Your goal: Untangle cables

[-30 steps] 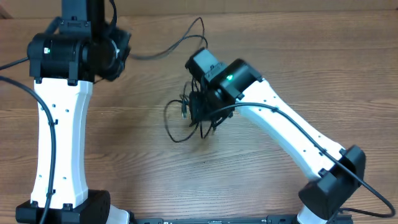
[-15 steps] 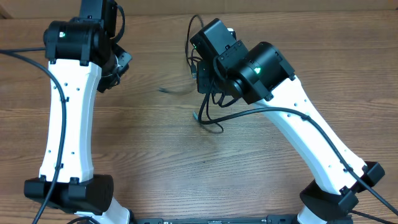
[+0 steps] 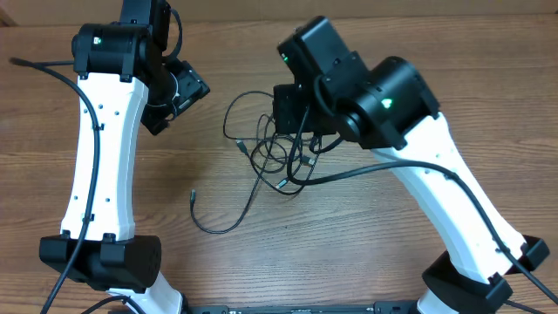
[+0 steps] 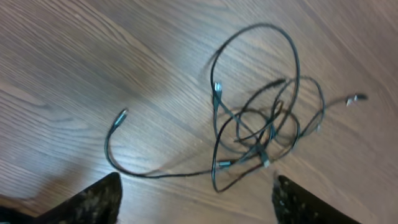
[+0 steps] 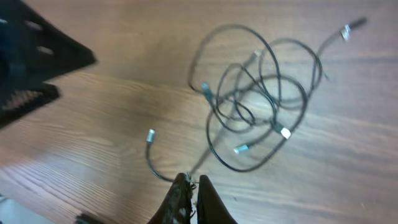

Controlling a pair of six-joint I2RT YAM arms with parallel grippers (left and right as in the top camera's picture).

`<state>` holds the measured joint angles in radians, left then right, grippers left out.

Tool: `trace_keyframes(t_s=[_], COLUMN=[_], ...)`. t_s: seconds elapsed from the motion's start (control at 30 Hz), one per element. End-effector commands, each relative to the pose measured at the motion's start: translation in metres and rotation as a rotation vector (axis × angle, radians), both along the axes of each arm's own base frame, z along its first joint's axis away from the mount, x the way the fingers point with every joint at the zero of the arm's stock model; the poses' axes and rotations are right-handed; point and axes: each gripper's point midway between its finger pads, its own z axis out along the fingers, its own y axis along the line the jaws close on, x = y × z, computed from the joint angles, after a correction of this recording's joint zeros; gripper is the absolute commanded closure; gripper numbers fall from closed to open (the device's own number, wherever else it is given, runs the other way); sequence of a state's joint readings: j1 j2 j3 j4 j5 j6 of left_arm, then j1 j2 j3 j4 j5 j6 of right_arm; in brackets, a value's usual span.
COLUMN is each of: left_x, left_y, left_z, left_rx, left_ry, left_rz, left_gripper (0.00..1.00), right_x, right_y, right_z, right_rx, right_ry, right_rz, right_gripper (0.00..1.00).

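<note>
1. Change: vs 0.5 s ago, the tangle of thin black cables [image 3: 281,157] is spread looser on the brown wood-grain table [image 3: 349,253]. One strand now trails out toward the L arm, its plug end [image 3: 192,195] well clear of the tangle. Judged: one lead part-freed, core still knotted.
2. L gripper [image 4: 197,186]: fingers wide apart, empty, beside the tangle.
3. R gripper [image 5: 189,186]: fingers closed, empty, above the tangle.
4. Overhead hides the R fingertips; R wrist cam shows them empty.

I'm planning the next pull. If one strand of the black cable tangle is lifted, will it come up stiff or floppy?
Probably floppy: the black cable tangle lies in thin, slack loops on the table. Likely light, so the whole knot may drag along, since strands cross repeatedly. Its connector ends could snag on loops.
</note>
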<state>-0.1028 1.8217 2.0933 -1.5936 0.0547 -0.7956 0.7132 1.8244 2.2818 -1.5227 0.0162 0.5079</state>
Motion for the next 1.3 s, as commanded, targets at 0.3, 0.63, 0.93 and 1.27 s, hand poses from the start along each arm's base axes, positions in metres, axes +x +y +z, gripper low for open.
trace_keyframes(t_s=[0.3,0.63,0.93,1.27], left_x=[-0.039,-0.044,-0.034,-0.037], left_y=[-0.065,-0.092,-0.096,-0.094], left_z=[-0.066,-0.162,-0.21,-0.214], left_rx=[0.025,0.021,-0.009,-0.023], left_ry=[0.182,0.195,0.12,0.135], left_rz=[-0.419,-0.414,-0.314,-0.252], left_gripper=[0.15,0.27,0.54,0.96], right_x=[0.042,0.057,0.059,0.059], right_y=[-0.1,-0.221,-0.243,-0.243], right_z=[-0.003,-0.013,-0.014,-0.014], right_rx=[-0.171,-0.231,-0.192,-0.191], right_ry=[-0.041,0.066,0.092,0.092], right_rz=[-0.298,-0.588,-0.65,-0.649], right_gripper=[0.0,0.0,0.0,0.0])
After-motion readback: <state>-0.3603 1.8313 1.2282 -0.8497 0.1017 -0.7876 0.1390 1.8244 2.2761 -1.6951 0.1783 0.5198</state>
